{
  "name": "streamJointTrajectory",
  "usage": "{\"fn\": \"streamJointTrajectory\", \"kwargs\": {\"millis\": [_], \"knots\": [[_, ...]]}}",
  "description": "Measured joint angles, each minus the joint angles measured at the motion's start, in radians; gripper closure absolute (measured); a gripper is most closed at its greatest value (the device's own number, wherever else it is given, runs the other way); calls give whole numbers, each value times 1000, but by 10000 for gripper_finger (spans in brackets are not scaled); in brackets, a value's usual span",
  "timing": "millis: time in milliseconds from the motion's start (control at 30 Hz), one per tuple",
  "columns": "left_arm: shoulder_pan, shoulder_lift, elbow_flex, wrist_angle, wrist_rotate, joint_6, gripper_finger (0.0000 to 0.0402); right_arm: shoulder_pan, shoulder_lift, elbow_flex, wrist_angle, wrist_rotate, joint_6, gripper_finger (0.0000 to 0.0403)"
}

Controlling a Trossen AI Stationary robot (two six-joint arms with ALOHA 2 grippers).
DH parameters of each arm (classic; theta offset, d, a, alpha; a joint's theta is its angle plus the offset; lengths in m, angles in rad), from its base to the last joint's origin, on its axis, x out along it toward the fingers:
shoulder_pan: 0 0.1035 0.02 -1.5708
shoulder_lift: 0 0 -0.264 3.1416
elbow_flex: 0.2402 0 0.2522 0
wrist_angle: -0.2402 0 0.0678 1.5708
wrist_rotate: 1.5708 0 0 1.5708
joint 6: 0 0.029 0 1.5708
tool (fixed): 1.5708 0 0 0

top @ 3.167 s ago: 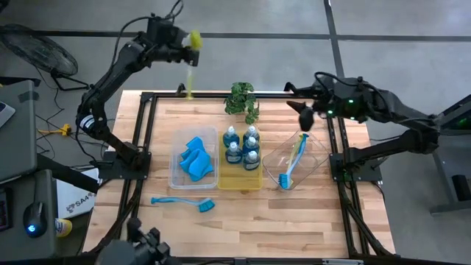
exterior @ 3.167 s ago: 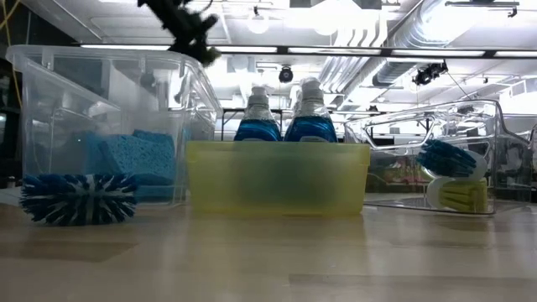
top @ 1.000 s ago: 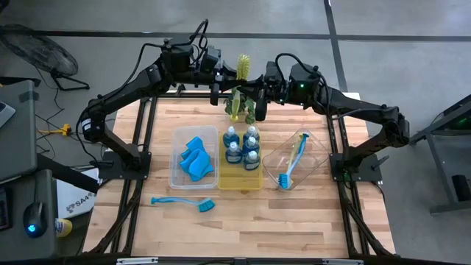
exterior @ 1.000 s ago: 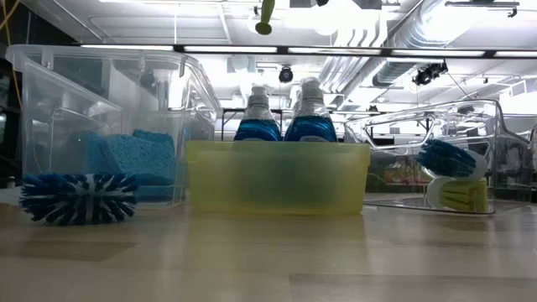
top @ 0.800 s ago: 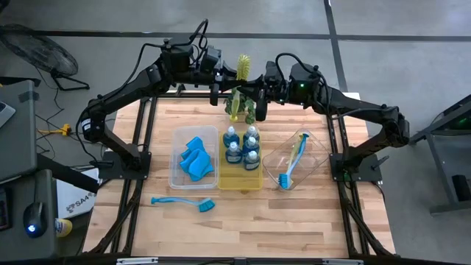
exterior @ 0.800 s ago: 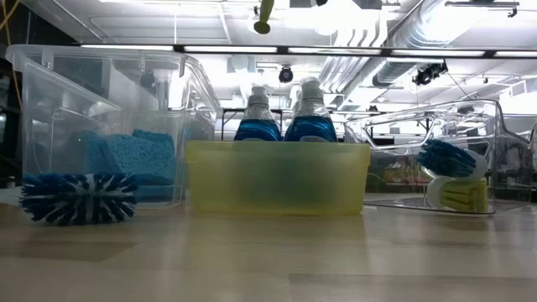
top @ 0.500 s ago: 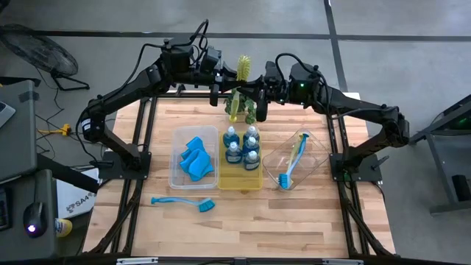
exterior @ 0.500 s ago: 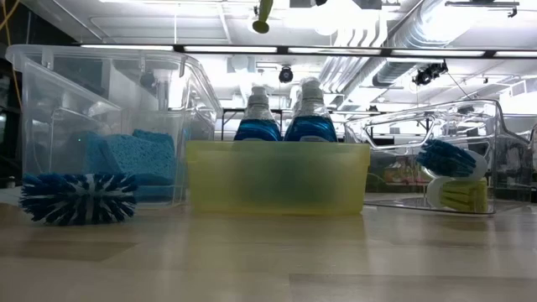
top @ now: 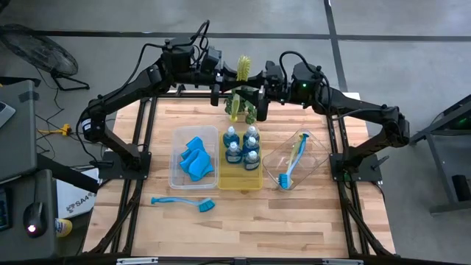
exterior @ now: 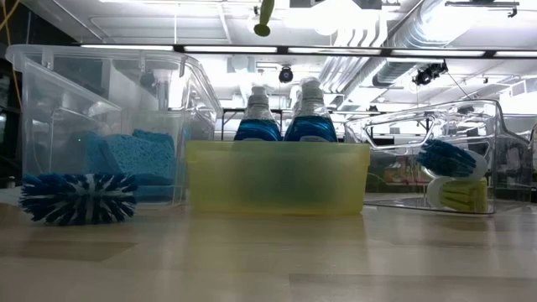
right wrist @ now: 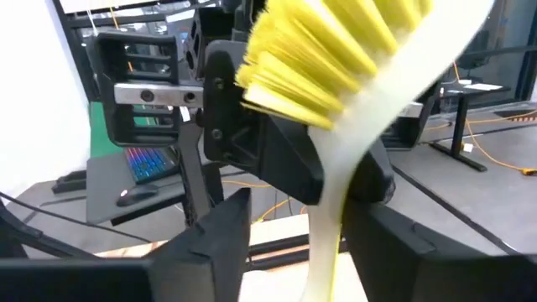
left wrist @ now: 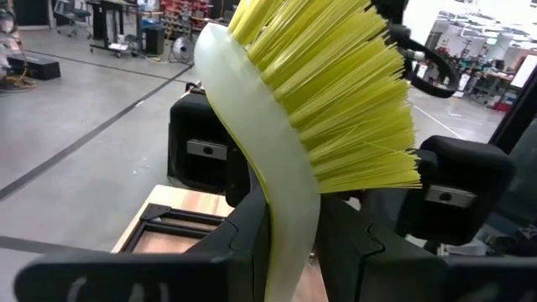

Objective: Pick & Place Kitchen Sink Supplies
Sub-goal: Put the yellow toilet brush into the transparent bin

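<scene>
Hanging above the table's far edge in the high view, the long-handled yellow-green plastic dish brush [top: 241, 69] sits between both arms, directly over the small green potted plant [top: 247, 103]. The left gripper [top: 221, 75] and right gripper [top: 260, 82] face each other across it.

The low view shows only the brush's smooth rounded handle tip at the top edge, well above the translucent yellow rectangular tray [exterior: 277, 180] holding clear bottles of blue dish soap [exterior: 310, 126].

In the left wrist view, the left pincer is clamped on the curved, glossy handle below the stiff splayed bristles.

In the right wrist view, the right pincer stands open around the same handle, with a gap visible on one side.

The likely risk is a botched handover. If the left lets go before the right closes firmly, the slick handle could slip and fall onto the plant or bottles.
</scene>
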Motion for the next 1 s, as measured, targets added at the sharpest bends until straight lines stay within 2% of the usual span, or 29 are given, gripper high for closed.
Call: {"fn": "streamJointTrajectory", "kwargs": {"millis": [100,233,700,1000], "knots": [[0,0,0,1,-6,0,330,0,0,0,4,-6,5,214],[0,0,0,2,-8,0,330,0,13,0,12,-11,8,224],[0,0,0,4,7,-7,330,-9,65,0,30,-38,0,370],[0,0,0,-6,4,-4,330,-13,65,0,10,-8,3,370]]}}
